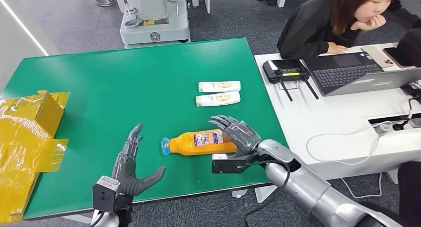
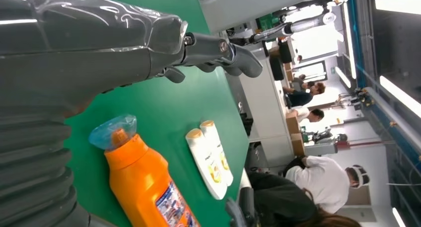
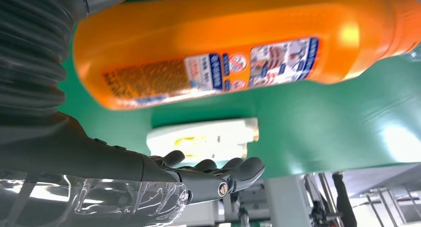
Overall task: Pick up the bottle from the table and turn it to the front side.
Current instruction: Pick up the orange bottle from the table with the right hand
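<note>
An orange plastic bottle (image 1: pixel 201 141) with a translucent blue cap and a printed label is seen lying on its side on the green table top (image 1: pixel 124 83), near the table's front edge, its cap pointing toward the robot's left. The right hand (image 1: pixel 237 132) is placed at the bottle's base end, its dark fingers (image 1: pixel 223 121) arched over the far side of the body; in the right wrist view the bottle (image 3: pixel 233 43) is seen close against the palm, yet whether it is actually gripped cannot be told. The left hand (image 1: pixel 130 166) is held open just beside the cap, apart from it, with fingers extended and the thumb spread, nothing being held. Two white tubes with yellow print (image 1: pixel 218 93) are laid side by side farther back on the table, well apart from the bottle. Crumpled yellow packaging (image 1: pixel 30 137) is seen at the table's left edge. At an adjoining white desk (image 1: pixel 337 117) a person (image 1: pixel 337 18) is seated before an open laptop (image 1: pixel 357 73).
</note>
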